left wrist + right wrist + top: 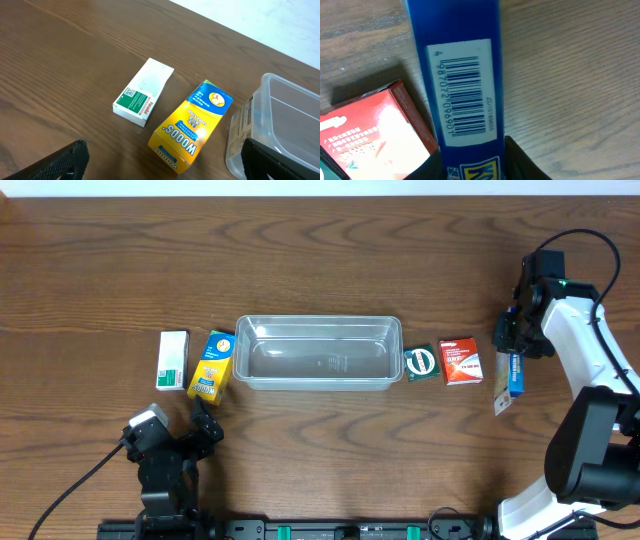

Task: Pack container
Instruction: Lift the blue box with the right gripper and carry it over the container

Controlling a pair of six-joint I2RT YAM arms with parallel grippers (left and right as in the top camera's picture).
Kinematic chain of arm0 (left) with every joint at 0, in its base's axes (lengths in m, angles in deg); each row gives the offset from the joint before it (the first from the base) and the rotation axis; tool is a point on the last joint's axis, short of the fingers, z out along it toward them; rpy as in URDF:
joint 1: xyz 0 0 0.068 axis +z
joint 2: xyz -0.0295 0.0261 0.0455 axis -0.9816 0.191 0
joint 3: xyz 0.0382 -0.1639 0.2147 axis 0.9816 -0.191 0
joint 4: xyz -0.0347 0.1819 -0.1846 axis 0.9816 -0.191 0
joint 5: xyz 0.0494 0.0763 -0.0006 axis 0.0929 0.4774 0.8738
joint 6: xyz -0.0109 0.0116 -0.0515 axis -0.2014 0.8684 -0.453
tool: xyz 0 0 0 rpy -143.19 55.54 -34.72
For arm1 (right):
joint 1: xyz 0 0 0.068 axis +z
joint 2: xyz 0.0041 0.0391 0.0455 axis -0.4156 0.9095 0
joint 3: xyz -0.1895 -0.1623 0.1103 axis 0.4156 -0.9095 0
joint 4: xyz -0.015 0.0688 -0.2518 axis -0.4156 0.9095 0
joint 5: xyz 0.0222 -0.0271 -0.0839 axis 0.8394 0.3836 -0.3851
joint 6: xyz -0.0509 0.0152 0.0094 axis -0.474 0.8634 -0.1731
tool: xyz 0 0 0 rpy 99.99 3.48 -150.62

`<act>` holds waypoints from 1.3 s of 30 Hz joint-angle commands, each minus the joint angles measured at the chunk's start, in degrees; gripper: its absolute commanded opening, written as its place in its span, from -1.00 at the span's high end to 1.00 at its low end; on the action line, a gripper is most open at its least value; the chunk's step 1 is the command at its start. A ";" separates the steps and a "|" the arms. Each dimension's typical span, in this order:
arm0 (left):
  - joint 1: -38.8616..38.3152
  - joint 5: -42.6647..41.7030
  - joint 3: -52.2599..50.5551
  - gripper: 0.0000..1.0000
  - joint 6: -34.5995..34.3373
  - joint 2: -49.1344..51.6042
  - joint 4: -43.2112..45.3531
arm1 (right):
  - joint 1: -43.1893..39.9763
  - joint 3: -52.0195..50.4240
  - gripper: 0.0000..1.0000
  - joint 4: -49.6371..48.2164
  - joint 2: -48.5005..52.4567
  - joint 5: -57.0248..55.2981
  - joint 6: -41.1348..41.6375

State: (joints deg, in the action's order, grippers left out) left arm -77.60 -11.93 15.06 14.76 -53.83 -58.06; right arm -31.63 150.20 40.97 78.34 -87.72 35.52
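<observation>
Between right gripper (512,338) fingers: I'm clamping the slim blue barcoded packet (462,75); next, lifting toward clear plastic container (318,321); left gripper (205,426) gaping.

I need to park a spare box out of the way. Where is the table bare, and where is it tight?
Bare: the long strips beyond the container and in front of it. Crowded: white box and yellow box at its left end; green packet, red box and blue pack at its right.
</observation>
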 commanded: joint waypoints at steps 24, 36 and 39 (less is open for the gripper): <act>-0.24 0.26 -1.11 -0.96 0.81 -0.37 0.09 | 19.93 2.56 0.97 -0.37 -26.84 -1.44 -3.85; -0.24 0.26 -1.11 -0.96 0.79 -0.35 0.09 | 35.82 2.56 0.95 -9.94 -26.80 2.82 -14.53; -0.24 0.26 -1.11 -0.96 0.79 -0.37 0.09 | 39.78 2.56 0.97 -13.11 -26.51 2.80 -20.41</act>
State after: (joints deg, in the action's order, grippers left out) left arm -77.60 -11.93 15.06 14.76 -53.83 -58.06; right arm 5.26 151.86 29.45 52.26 -85.50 22.67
